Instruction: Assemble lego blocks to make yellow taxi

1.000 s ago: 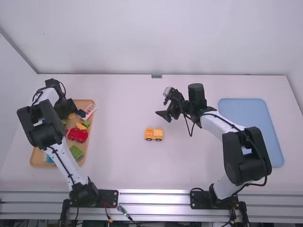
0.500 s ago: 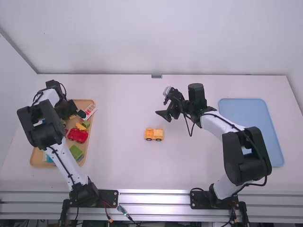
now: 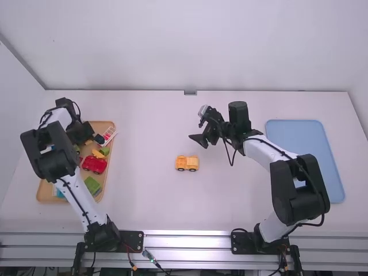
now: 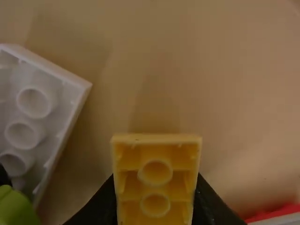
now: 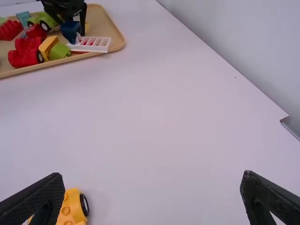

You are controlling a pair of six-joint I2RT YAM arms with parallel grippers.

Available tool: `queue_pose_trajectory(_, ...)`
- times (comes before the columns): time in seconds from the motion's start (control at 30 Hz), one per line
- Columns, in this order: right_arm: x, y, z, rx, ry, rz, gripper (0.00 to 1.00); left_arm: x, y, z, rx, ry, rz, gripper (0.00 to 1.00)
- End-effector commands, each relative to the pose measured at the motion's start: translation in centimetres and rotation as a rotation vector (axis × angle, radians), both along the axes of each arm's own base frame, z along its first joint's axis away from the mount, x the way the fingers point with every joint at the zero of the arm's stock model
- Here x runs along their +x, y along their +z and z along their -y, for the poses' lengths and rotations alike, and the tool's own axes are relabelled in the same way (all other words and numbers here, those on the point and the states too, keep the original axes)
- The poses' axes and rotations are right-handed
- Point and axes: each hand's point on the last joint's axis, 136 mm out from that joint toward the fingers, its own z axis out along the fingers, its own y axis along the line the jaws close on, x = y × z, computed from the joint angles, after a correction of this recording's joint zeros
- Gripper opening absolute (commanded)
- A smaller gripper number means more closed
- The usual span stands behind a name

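Yellow taxi [image 3: 187,163] awaits my left claw [image 4: 155,190], barely shifted at upper left and snug on a yellow brick [image 4: 156,152], likely its next part. My right claw [image 5: 153,187] gapes empty; the taxi sits unmoved, just below centre.

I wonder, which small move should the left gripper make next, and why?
Probably a straight lift: the left gripper has the yellow block clasped between its fingers over the wooden tray, while the yellow car it might join stands apart on the table.
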Motion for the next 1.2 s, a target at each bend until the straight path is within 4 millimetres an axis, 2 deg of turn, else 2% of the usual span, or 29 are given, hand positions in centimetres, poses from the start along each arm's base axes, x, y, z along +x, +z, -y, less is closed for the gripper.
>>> queue_pose_trajectory(0.0, 0.2, 0.7, -0.2, 0.013, 0.005, 0.011, 0.99, -0.3, -0.3, 0.4, -0.026, 0.002, 0.0, 0.21)
queue_pose_trajectory(0.07, -0.3, 1.0, -0.5, 0.035, 0.036, 0.007, 0.99, 0.1, 0.2, 0.1, -0.017, 0.007, 0.01, 0.07)
queue_pose_trajectory(0.17, -0.8, 1.9, -1.1, 0.077, 0.088, 0.022, 0.99, 0.8, 1.9, -0.3, -0.011, 0.046, 0.033, 0.02)
queue_pose_trajectory(0.3, -0.3, 3.0, -1.3, 0.095, 0.094, 0.087, 0.99, 2.4, 6.0, -1.0, 0.011, 0.096, 0.121, 0.02)
queue_pose_trajectory(0.37, -0.2, 3.2, -1.5, 0.101, 0.093, 0.089, 0.99, 2.7, 7.1, -1.1, 0.021, 0.101, 0.148, 0.02)
queue_pose_trajectory(0.43, 0.0, 3.6, -2.0, 0.122, 0.07, 0.074, 0.99, 3.5, 10.0, -0.3, 0.015, 0.04, 0.23, 0.02)
queue_pose_trajectory(0.5, 0.4, 3.9, -2.1, 0.131, 0.039, 0.063, 0.99, 4.2, 11.6, 0.9, 0.01, -0.033, 0.285, 0.02)
queue_pose_trajectory(0.53, 1.0, 4.0, -2.1, 0.137, -0.007, 0.048, 0.99, 4.7, 13.1, 2.2, 0.018, -0.12, 0.347, 0.02)
queue_pose_trajectory(0.63, 1.9, 4.2, -2.1, 0.148, -0.086, 0.027, 0.99, 4.9, 15.1, 4.6, 0.049, -0.199, 0.437, 0.02)
queue_pose_trajectory(0.7, 2.4, 4.6, -2.2, 0.167, -0.126, 0.015, 0.99, 5.0, 16.3, 7.7, 0.053, -0.312, 0.536, 0.02)
queue_pose_trajectory(0.73, 2.6, 4.9, -2.3, 0.183, -0.14, 0.013, 0.99, 5.0, 17.1, 10.6, 0.028, -0.446, 0.614, 0.02)
queue_pose_trajectory(0.77, 2.7, 5.2, -2.3, 0.195, -0.148, 0.014, 0.99, 4.9, 17.5, 12.3, 0.013, -0.531, 0.66, 0.02)
queue_pose_trajectory(0.8, 2.9, 5.6, -2.2, 0.216, -0.158, 0.007, 0.99, 4.4, 18.1, 15.3, -0.024, -0.68, 0.742, 0.02)
queue_pose_trajectory(0.83, 2.8, 6.1, -2.4, 0.238, -0.147, 0.002, 0.99, 3.5, 18.8, 18.2, -0.06, -0.824, 0.823, 0.02)
queue_pose_trajectory(0.87, 2.6, 6.5, -2.5, 0.256, -0.126, 0.005, 0.99, 2.8, 19.2, 20.1, -0.091, -0.912, 0.879, 0.02)
queue_pose_trajectory(0.9, 1.8, 7.3, -2.8, 0.291, -0.058, 0.001, 0.99, 1.1, 20.1, 23.6, -0.155, -1.071, 0.987, 0.02)
queue_pose_trajectory(0.93, 1.3, 7.6, -3.0, 0.307, -0.021, 0.001, 0.99, 0.5, 20.3, 24.7, -0.176, -1.124, 1.024, 0.02)
queue_pose_trajectory(0.97, -0.3, 8.7, -3.2, 0.35, 0.096, -0.002, 0.99, -1.4, 20.8, 27.6, -0.242, -1.253, 1.122, 0.02)
queue_pose_trajectory(1.0, -0.9, 9.0, -3.3, 0.363, 0.137, -0.002, 0.99, -2.0, 20.8, 28.4, -0.262, -1.287, 1.148, 0.02)
queue_pose_trajectory(1.03, -2.1, 9.6, -3.2, 0.388, 0.218, -0.006, 0.99, -3.1, 21.0, 30.1, -0.318, -1.348, 1.204, 0.02)
queue_pose_trajectory(1.07, -2.5, 9.8, -3.1, 0.398, 0.246, -0.011, 0.99, -3.5, 21.0, 30.8, -0.341, -1.368, 1.222, 0.02)
queue_pose_trajectory(1.1, -3.5, 10.3, -3.0, 0.421, 0.319, -0.02, 0.99, -4.6, 21.1, 32.4, -0.396, -1.426, 1.274, 0.02)
queue_pose_trajectory(1.13, -3.7, 10.4, -3.0, 0.425, 0.333, -0.021, 0.99, -4.8, 21.1, 32.8, -0.411, -1.439, 1.283, 0.02)
queue_pose_trajectory(1.17, -4.5, 10.7, -2.8, 0.438, 0.379, -0.039, 0.99, -5.8, 21.2, 34.3, -0.461, -1.494, 1.324, 0.02)
